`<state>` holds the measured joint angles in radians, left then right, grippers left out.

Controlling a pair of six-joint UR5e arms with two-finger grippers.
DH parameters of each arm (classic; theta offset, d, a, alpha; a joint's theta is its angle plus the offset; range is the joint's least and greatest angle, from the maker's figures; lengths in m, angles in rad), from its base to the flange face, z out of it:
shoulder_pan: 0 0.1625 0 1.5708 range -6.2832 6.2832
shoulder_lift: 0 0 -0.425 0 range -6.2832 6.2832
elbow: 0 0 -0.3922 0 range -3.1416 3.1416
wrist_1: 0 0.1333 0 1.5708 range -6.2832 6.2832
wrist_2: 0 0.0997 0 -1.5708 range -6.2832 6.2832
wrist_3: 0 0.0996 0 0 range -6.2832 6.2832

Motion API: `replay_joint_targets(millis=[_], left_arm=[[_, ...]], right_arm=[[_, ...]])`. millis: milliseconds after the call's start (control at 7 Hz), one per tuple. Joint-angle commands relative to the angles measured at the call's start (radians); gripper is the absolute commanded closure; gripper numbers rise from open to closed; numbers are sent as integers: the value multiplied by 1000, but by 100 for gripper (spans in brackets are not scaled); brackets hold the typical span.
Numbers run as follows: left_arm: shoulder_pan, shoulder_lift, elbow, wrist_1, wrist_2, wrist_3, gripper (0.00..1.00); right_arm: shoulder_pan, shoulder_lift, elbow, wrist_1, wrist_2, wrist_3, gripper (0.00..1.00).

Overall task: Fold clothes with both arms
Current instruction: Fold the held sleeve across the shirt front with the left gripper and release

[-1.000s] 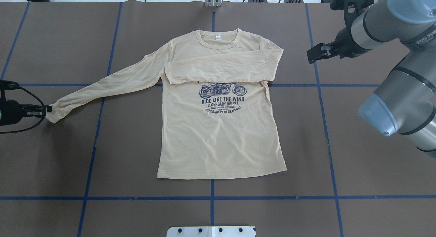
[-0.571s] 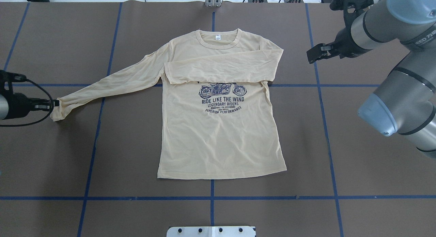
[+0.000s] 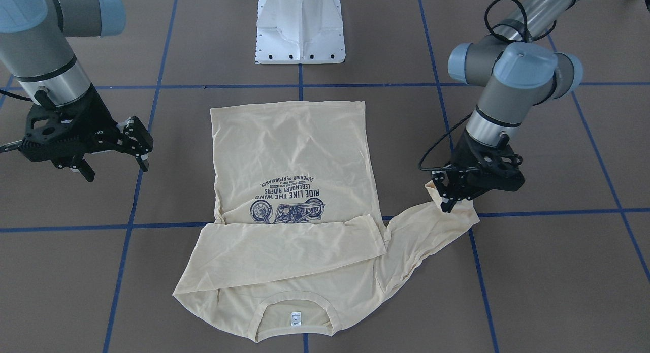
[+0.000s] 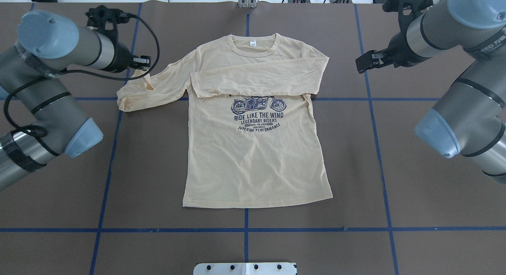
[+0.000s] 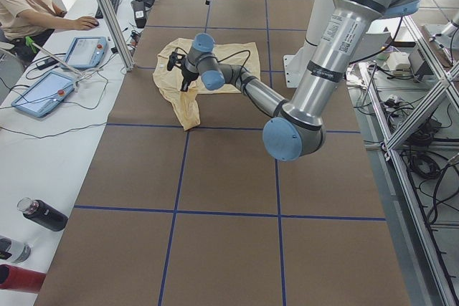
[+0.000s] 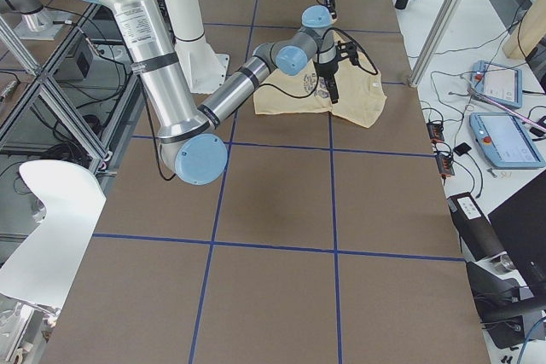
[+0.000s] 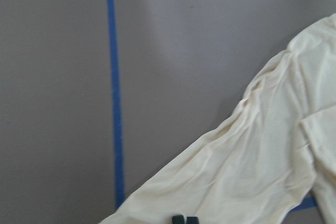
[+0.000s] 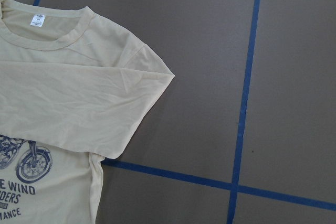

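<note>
The cream-yellow long-sleeved T-shirt (image 4: 257,160) lies flat, print up and collar at the far side; it also shows in the front view (image 3: 289,139). One sleeve (image 4: 257,79) is folded across the chest. The other sleeve (image 4: 152,89) is doubled back toward the shoulder. My left gripper (image 4: 143,66) is shut on its cuff, lifted well above the table, as the front view (image 3: 448,203) shows. In the left wrist view the fingertips (image 7: 178,219) sit close together over the sleeve (image 7: 247,166). My right gripper (image 4: 361,64) is open and empty, hovering beside the shirt's other shoulder.
The white pedestal base (image 3: 300,25) stands at the near table edge. Blue tape lines (image 4: 379,156) cross the brown table cover (image 4: 415,211). In the left side view, tablets (image 5: 46,91) and bottles (image 5: 43,214) lie on the operators' bench.
My left gripper has carried the cuff from the far left toward the shirt's shoulder, so the stretched sleeve now folds back on itself. The right arm has not moved.
</note>
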<state>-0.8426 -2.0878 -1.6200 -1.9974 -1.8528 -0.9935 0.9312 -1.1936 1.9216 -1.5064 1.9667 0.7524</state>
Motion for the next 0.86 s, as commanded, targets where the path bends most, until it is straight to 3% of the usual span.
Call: replay_joint_targets(millis=[0,429,714], left_arm=[[29,-194,79,95,0,-107,100],[75,-459,344,92,1,-201,100],[124,-549,434,82,35,-257,100]], right_arm=[[0,3,-1,0,-2,1,0],[0,8,-1,0,-2,2,0],[0,6,0,0,-2,2,0]])
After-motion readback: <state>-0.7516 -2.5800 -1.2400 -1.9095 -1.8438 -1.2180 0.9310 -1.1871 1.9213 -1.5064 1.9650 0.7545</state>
